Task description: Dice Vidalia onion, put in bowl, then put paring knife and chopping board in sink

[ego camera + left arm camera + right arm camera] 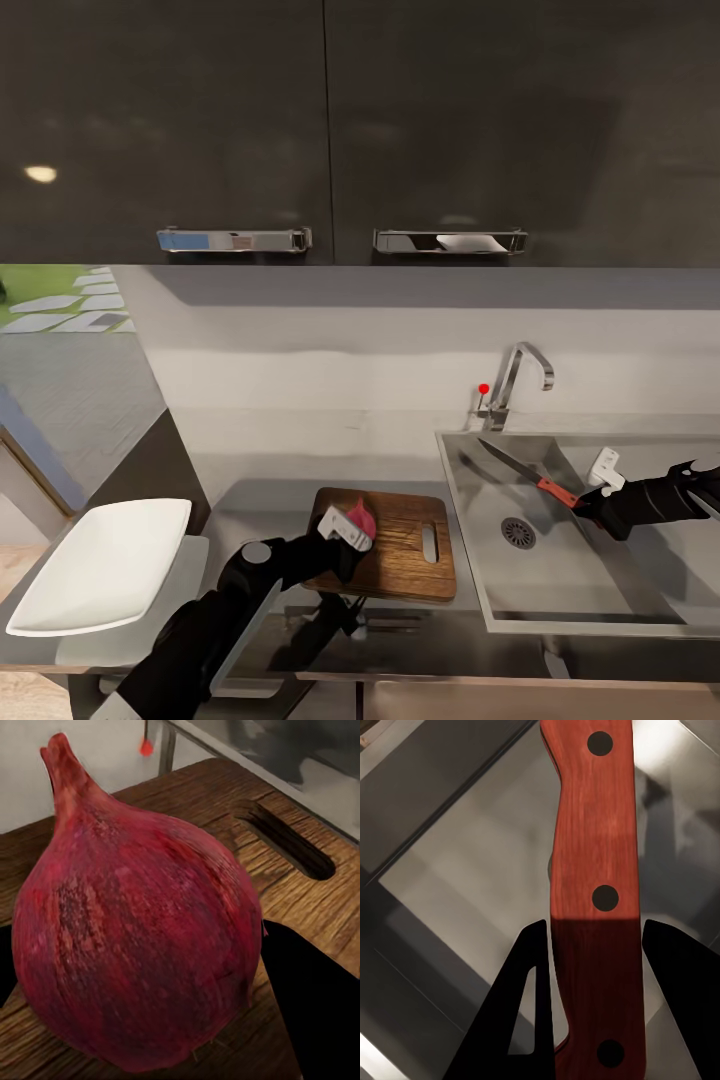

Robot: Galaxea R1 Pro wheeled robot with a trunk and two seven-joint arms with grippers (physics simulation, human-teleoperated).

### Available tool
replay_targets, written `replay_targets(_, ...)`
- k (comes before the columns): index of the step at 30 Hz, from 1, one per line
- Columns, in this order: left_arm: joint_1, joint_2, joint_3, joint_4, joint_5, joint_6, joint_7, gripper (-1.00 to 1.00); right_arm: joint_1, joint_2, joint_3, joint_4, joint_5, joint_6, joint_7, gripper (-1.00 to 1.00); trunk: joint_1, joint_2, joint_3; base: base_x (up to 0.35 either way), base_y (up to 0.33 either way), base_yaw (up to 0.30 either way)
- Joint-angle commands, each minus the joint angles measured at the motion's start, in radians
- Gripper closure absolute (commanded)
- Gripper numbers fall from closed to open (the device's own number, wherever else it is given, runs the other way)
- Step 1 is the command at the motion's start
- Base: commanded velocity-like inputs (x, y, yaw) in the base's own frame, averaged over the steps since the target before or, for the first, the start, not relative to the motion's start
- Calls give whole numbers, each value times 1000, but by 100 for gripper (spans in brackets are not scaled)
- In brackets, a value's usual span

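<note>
My left gripper (352,530) is clamped around the Vidalia onion (135,937), a dark red one, sitting on the chopping board (400,545) near the board's left edge, on the countertop (250,500) just left of the sink (470,560). My right gripper (590,508) is over the sink basin, fingers closed on the red-orange handle of the paring knife (525,470), blade pointing toward the sink's back left corner. The bowl (105,565) sits at the counter's far left end.

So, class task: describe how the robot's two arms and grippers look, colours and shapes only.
Both arms are glossy black and jointed. The left arm has a round grey joint cap and ends in a white block at the left gripper. The right gripper also has a white block. Its fingers look flat, black and tapered, with a triangular cut-out.
</note>
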Motion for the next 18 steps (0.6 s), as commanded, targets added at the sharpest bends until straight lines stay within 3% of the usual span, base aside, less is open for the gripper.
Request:
replay_targets(1,-1,0,-1,1,7,8,1,100,-2,-1,3,0,-7,6,-2,100,1,-2,-2,0,0,0)
replay_targets(13,-2,-7,6,65,6,5,5,100,-2,-1,3,0,-7,6,-2,100,1,-2,-2,0,0,0)
replay_targets(18,-2,-37,16,68,6,6,24,100,-2,-1,3,0,-7,6,-1,100,1,-2,-2,0,0,0)
